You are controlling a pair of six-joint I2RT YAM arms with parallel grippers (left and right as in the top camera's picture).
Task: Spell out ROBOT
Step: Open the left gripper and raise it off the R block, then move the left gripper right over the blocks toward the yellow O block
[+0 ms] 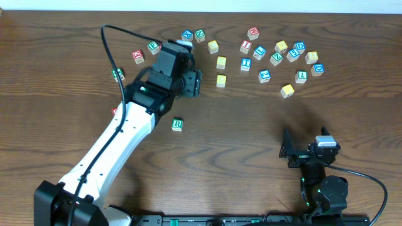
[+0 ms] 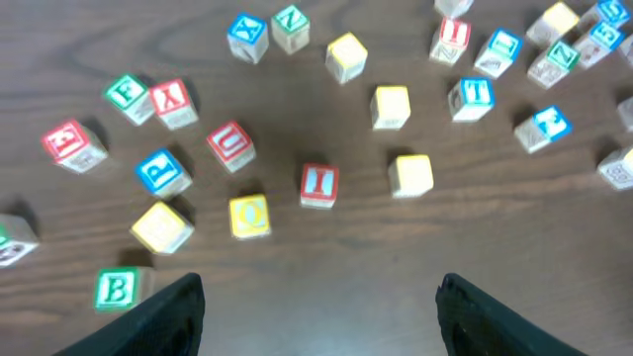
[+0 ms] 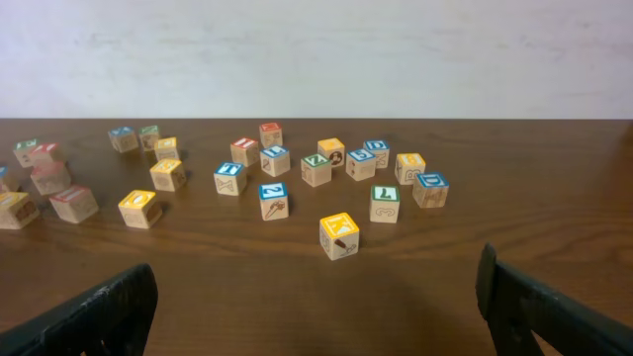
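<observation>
The left gripper (image 2: 318,302) hangs over the scattered cubes (image 1: 276,59) in the upper left-centre of the overhead frame. Its fingers (image 2: 158,316) are partly open with nothing between them. In its wrist view the green B (image 2: 117,289) sits at lower left, just beside the left finger. A yellow O (image 2: 249,216) and a yellow cube (image 2: 161,225) lie side by side above it, and the blue T (image 2: 475,94) is at upper right. The green R (image 1: 177,124) stands alone on the table (image 1: 251,138) near the overhead frame's centre, just right of the left arm (image 1: 119,138) and apart from the other cubes. The right gripper (image 3: 316,287), at lower right overhead, is wide open and empty.
</observation>
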